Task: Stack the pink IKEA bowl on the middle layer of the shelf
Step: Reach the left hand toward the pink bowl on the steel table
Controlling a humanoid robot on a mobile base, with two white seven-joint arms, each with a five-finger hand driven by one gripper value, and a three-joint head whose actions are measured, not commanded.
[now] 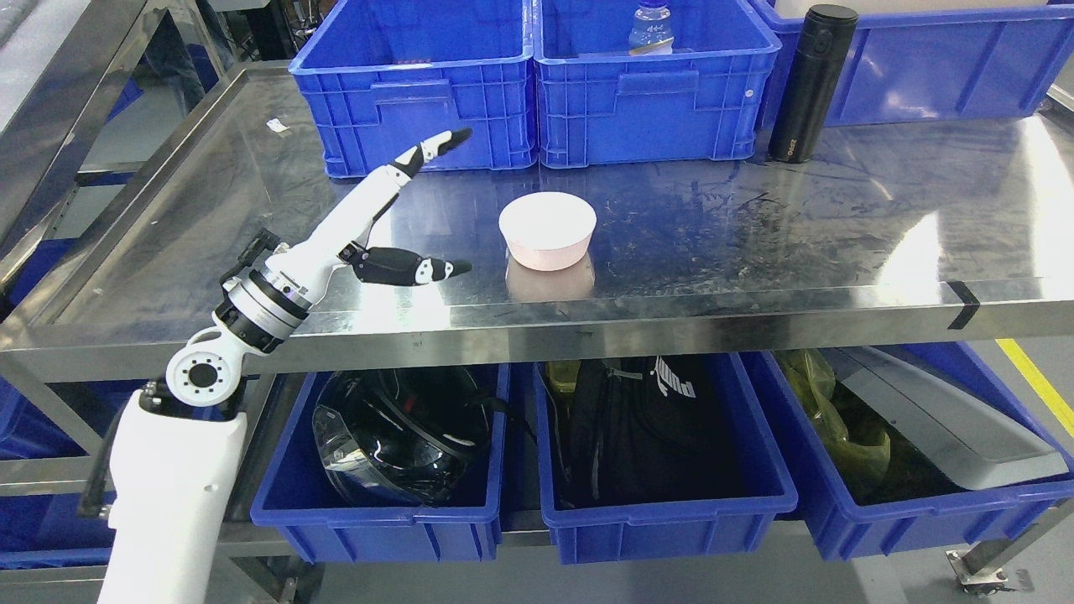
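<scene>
A pink bowl [547, 229] stands upright on the steel shelf layer [755, 226], near its front edge at the middle. My left hand [457, 205] is just to the left of the bowl, a short gap away, not touching it. Its fingers [436, 147] are stretched out straight and its thumb [419, 269] points toward the bowl. The hand is open and holds nothing. The left arm comes up from the lower left in front of the shelf edge. The right arm is not in view.
Blue crates [419, 84] stand along the back of the shelf, one holding a water bottle [651, 27]. A black flask [810, 84] stands at the back right. Below, blue bins hold a black helmet [394, 436], a dark bag [646, 428] and other items.
</scene>
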